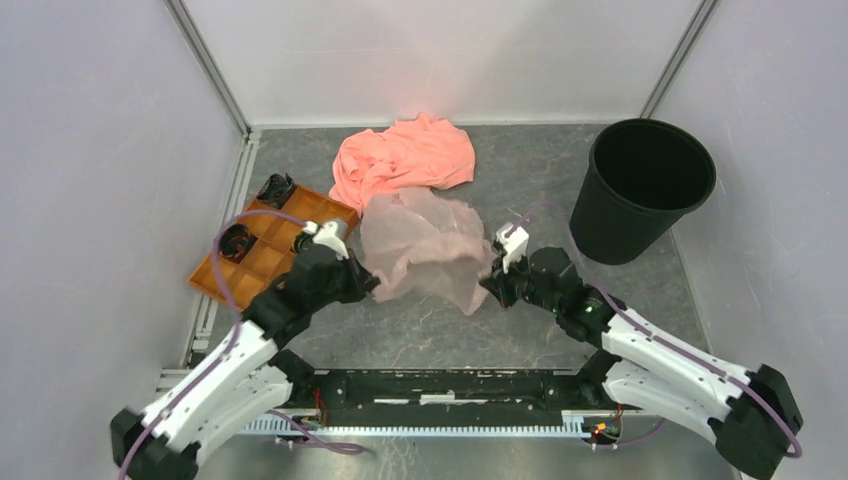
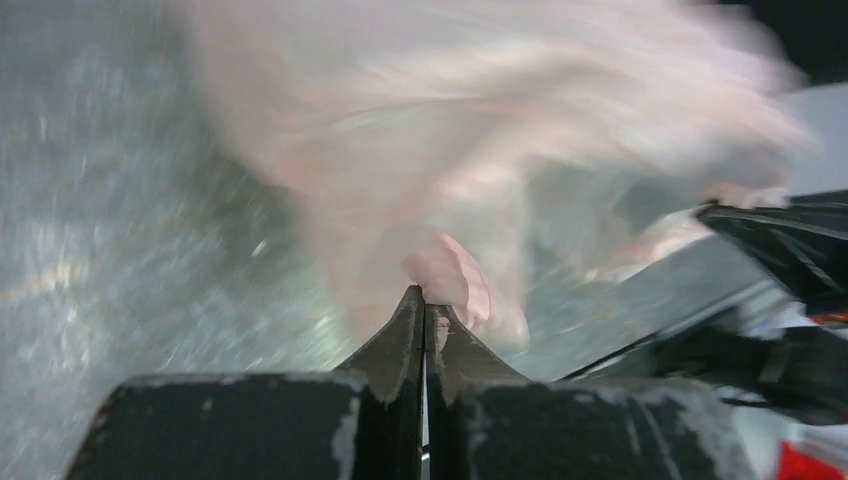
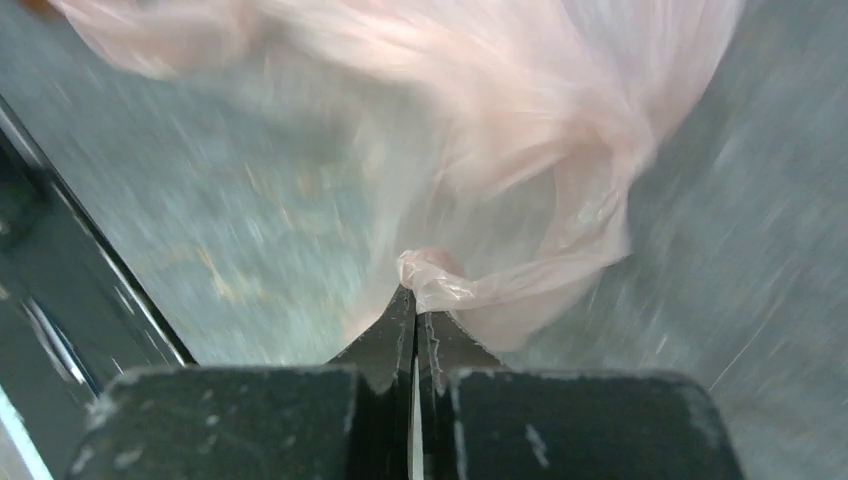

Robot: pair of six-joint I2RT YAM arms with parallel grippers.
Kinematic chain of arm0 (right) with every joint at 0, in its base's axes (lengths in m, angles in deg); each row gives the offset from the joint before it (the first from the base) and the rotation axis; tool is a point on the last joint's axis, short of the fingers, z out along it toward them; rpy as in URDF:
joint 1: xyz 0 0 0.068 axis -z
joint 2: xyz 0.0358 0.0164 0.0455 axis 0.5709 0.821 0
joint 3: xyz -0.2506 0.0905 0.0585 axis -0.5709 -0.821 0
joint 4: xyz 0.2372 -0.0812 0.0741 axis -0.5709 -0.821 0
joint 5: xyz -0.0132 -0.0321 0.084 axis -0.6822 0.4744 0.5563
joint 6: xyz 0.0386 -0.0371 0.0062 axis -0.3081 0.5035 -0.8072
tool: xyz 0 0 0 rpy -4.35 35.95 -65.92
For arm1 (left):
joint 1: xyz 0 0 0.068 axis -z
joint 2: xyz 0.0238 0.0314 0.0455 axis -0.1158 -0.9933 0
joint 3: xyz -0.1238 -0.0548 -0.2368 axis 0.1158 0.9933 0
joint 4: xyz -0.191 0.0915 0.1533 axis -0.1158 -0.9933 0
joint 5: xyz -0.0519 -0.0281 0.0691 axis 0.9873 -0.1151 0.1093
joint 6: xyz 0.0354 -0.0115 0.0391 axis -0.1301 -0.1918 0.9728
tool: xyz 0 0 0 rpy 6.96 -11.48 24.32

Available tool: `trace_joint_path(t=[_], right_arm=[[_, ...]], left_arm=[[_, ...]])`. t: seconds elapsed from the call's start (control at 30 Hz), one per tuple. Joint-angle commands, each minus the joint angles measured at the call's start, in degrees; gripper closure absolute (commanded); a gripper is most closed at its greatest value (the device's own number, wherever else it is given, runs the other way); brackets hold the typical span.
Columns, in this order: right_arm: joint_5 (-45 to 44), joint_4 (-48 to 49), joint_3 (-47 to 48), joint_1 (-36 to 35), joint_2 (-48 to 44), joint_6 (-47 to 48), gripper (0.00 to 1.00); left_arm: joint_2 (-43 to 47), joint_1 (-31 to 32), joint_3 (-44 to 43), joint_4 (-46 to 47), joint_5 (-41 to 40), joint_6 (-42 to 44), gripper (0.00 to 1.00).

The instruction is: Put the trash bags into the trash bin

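Step in hand: I judge this as the carry stage. The bag is gripped on both sides and is not yet at the bin.
Left hand [image 2: 422, 295]: fingers pressed together on a pinch of pink film at the bag's near-left edge.
Right hand [image 3: 414, 295]: fingers pressed together on a bunched fold at the bag's near-right edge.
Trash bag [image 1: 425, 245]: mid-worktop, spread between the two hands. Its far edge meets the salmon cloth [image 1: 405, 155]. I cannot tell whether it is clear of the worktop [image 1: 430, 340].
Trash bin [image 1: 640, 190]: upright at far right with its mouth open, well apart from the bag.
Next move: I expect to raise both hands together and travel to the far right. The film must go above the rim, the hands must draw closer so the bag fits the mouth, and only then do both release.
Caution: trailing film may drag the cloth.
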Motion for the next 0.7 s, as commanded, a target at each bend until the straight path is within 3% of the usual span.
trace_joint_path(t=[0.0, 0.27, 0.43, 0.53, 0.6, 0.67], right_arm=[[-2.7, 5.7, 17.9, 0.1, -1.6, 4.4, 1.0], [-3.8, -0.4, 42.0, 0.1, 3.6, 10.5, 0.99], [-3.8, -0.9, 50.8, 0.1, 3.7, 12.8, 0.99], [-3.7, 2.3, 47.4, 0.1, 1.3, 13.3, 0.99], [-5.0, 6.8, 39.5, 0.1, -1.2, 13.6, 1.0], [-7.1, 12.7, 25.0, 0.1, -3.2, 13.4, 1.0]], left_arm=[[6.0, -0.1, -14.6, 6.0, -1.1, -0.6, 0.98], [-9.4, -0.1, -46.9, 8.3, 5.1, 6.4, 0.98], [-12.7, -0.1, -57.8, 15.8, 10.8, 7.6, 0.98], [-10.4, -0.1, -54.5, 20.3, 9.7, 7.4, 0.98], [-7.1, -0.1, -43.8, 22.2, 5.5, 7.1, 0.98], [-3.9, -0.1, -30.8, 20.0, -1.9, 5.0, 0.98]])
